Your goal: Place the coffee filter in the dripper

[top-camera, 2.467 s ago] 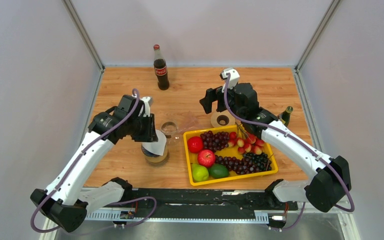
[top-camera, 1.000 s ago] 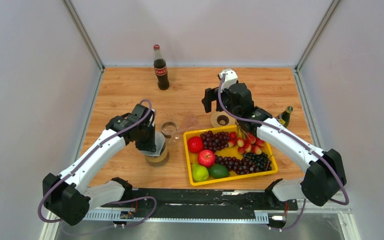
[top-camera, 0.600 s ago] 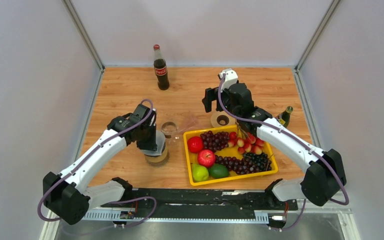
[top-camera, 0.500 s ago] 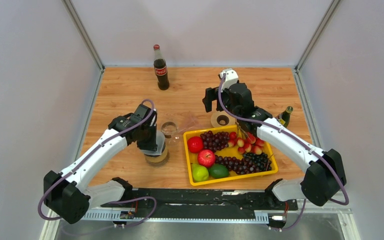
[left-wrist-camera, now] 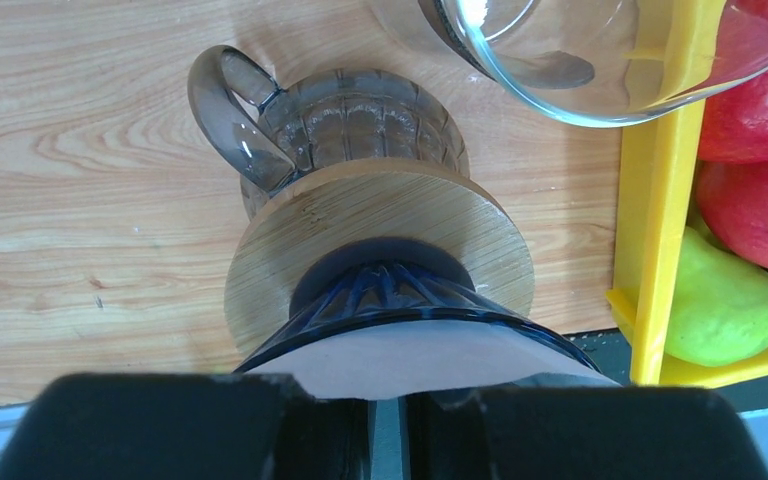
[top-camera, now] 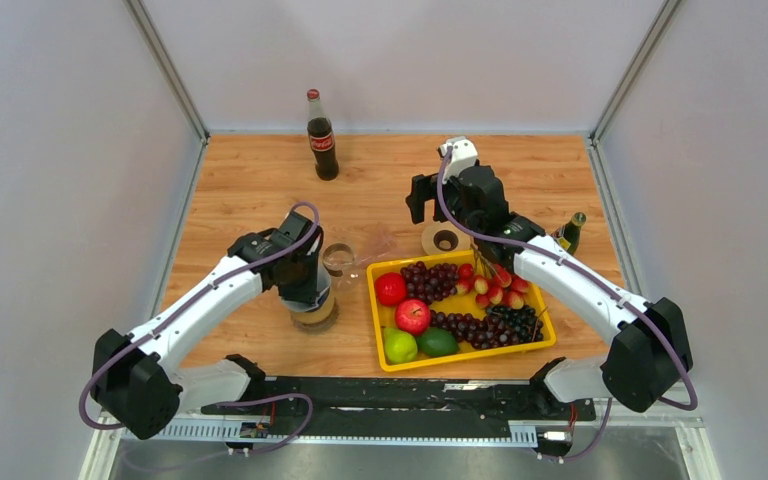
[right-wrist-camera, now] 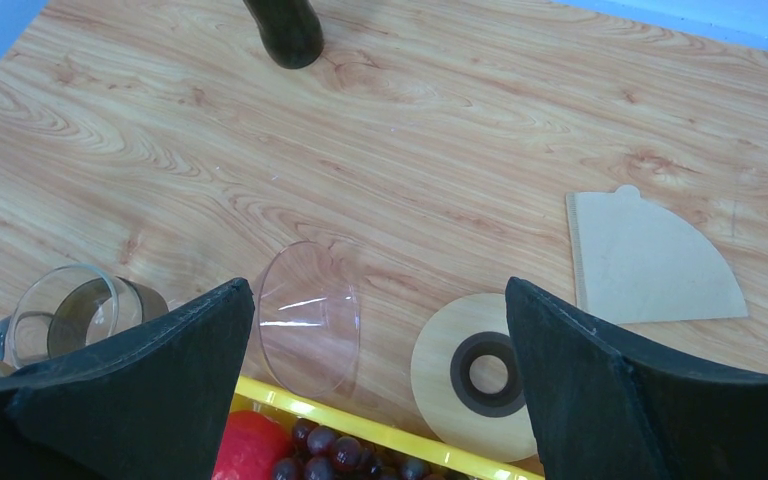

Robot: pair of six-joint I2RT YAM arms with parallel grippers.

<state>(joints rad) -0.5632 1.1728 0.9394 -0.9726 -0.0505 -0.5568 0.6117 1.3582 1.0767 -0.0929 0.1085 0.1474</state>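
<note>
A blue glass dripper [left-wrist-camera: 390, 300] with a wooden collar [left-wrist-camera: 290, 250] stands on a ribbed glass mug [left-wrist-camera: 360, 115] left of the fruit tray. A white coffee filter [left-wrist-camera: 410, 360] lies inside the dripper's cone. My left gripper [left-wrist-camera: 388, 400] is right above the cone, shut on the filter's near edge. In the top view it covers most of the dripper [top-camera: 316, 314]. My right gripper [right-wrist-camera: 375, 290] is wide open and empty above the table at the back. A second, brown filter [right-wrist-camera: 645, 260] lies flat on the table beyond it.
A yellow tray [top-camera: 379, 332] of fruit sits right of the dripper. A clear glass [top-camera: 338, 258] stands just behind it. A wooden ring [right-wrist-camera: 485, 375] and a clear cone [right-wrist-camera: 310, 315] lie under my right gripper. A cola bottle [top-camera: 321, 135] stands at the back, a green bottle [top-camera: 572, 232] at the right.
My left gripper has come down and slightly right with the white filter, from above the dripper into its cone. The right arm has barely moved.
</note>
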